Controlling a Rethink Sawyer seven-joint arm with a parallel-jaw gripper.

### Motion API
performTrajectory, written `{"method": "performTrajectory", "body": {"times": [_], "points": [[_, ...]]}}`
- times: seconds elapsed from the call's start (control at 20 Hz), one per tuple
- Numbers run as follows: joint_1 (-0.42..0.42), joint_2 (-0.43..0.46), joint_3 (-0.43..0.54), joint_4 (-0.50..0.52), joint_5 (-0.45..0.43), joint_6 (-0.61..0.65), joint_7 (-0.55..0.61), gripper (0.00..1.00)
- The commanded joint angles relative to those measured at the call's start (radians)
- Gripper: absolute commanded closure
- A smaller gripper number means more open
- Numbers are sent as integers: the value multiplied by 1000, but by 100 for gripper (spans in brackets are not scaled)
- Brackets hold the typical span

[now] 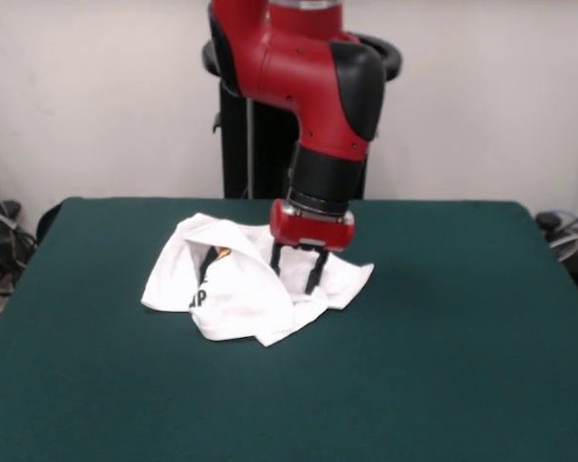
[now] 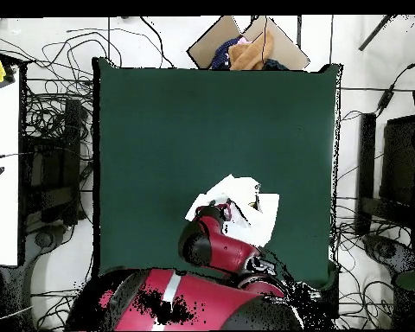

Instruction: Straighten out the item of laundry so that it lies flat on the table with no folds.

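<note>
Crumpled T-shirt (image 1: 241, 289), end effector (image 1: 297, 277) pressing its right part

Looking straight down: green table (image 2: 185, 130) filling centre, white item of laundry (image 2: 264, 212) lying rumpled near robot-side edge, red arm (image 2: 213, 238) covering part of it. Gripper hiding under arm. Cables (image 2: 47, 130) sprawling around table; cardboard box (image 2: 245, 43) sitting at far edge.
</note>
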Motion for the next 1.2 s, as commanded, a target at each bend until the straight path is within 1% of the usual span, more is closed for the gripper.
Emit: {"method": "performTrajectory", "body": {"times": [0.05,0.2,0.35,0.4,0.55,0.8,1.0,1.2], "points": [[31,38,-29,-87,89,76,193,0],[22,0,-38,-70,72,104,184,0],[-8,-47,-72,-64,14,121,143,0],[-30,-46,-77,-74,-11,117,128,0],[-62,-2,-115,-120,-75,28,100,0],[-111,86,-125,-168,-122,-97,135,0],[-142,132,-106,-199,-160,-161,156,0],[-156,154,-94,-216,-170,-175,162,0]]}}
